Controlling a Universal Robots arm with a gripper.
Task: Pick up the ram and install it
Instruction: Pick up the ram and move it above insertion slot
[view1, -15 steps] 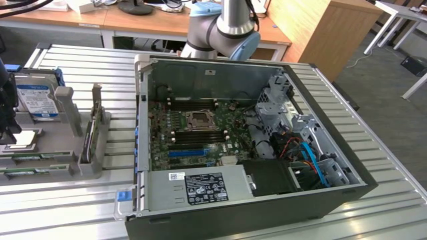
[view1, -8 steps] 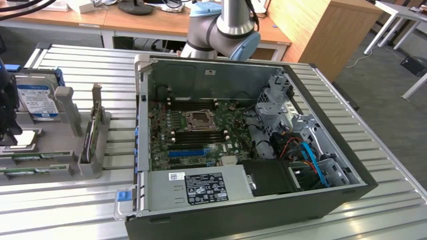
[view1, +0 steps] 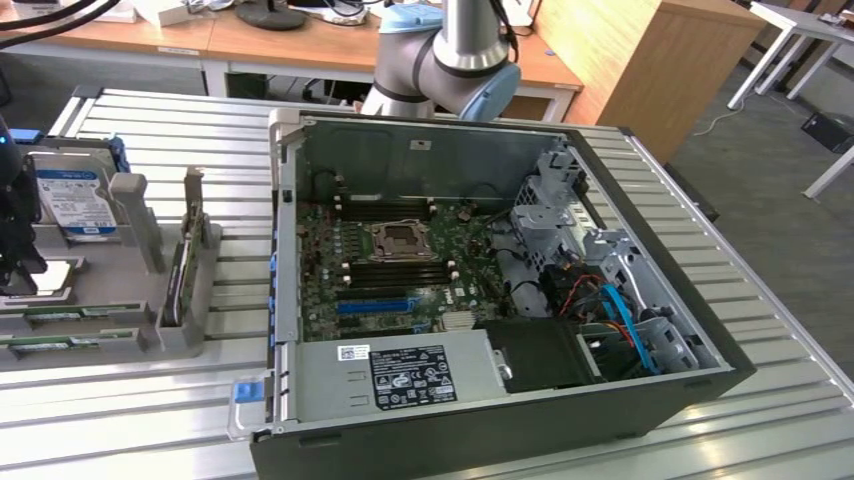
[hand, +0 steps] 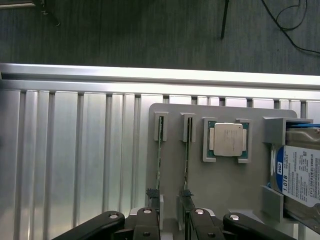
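The tool (hand: 172, 227) is hanging partly open, holding nothing, right above the gray holder (hand: 220, 190) on the surface (hand: 75, 150). One ram stick (hand: 160, 150) and a second ram stick (hand: 186, 155) are standing on edge in the holder's slots, just under the tool. It is probably lining up with one, but I cannot tell which. So the picking-up step is going on. A good grab is calling for one finger on each side of a stick. Farther off, the computer (view1: 641, 390) is lying open.
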